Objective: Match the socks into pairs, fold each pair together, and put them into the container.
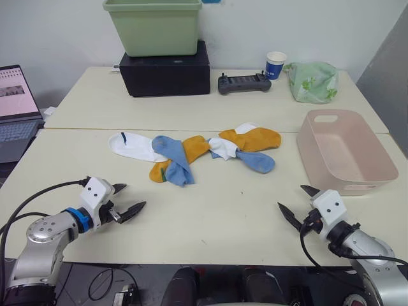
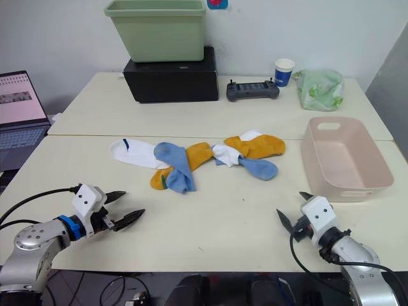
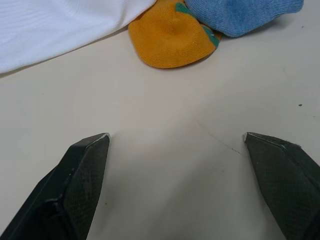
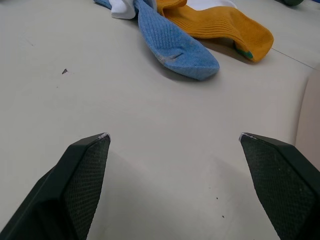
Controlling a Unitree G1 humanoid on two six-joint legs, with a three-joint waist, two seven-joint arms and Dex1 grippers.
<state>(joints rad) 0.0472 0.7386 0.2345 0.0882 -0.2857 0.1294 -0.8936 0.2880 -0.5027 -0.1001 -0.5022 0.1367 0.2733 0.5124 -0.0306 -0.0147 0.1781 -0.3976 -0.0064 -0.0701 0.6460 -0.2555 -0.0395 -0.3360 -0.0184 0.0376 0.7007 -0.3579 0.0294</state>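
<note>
Several socks lie in a loose heap at mid-table: a white sock (image 1: 131, 146) with a dark blue mark at the left, a light blue sock (image 1: 173, 158) crossing a mustard sock (image 1: 194, 150), then another white sock (image 1: 223, 148), a mustard sock (image 1: 258, 138) and a light blue sock (image 1: 258, 162). The pale pink container (image 1: 312, 150) stands empty at the right. My left gripper (image 1: 135, 195) is open near the front left edge, short of the heap. My right gripper (image 1: 290, 196) is open at the front right, beside the container's near corner. Both hold nothing.
At the back, a green tub (image 1: 155, 32) sits on a black box (image 1: 166, 73). A black controller (image 1: 244, 83), a paper cup (image 1: 275, 64) and a green-and-white cloth bundle (image 1: 312, 81) line the far edge. A laptop (image 1: 16, 108) is at the left.
</note>
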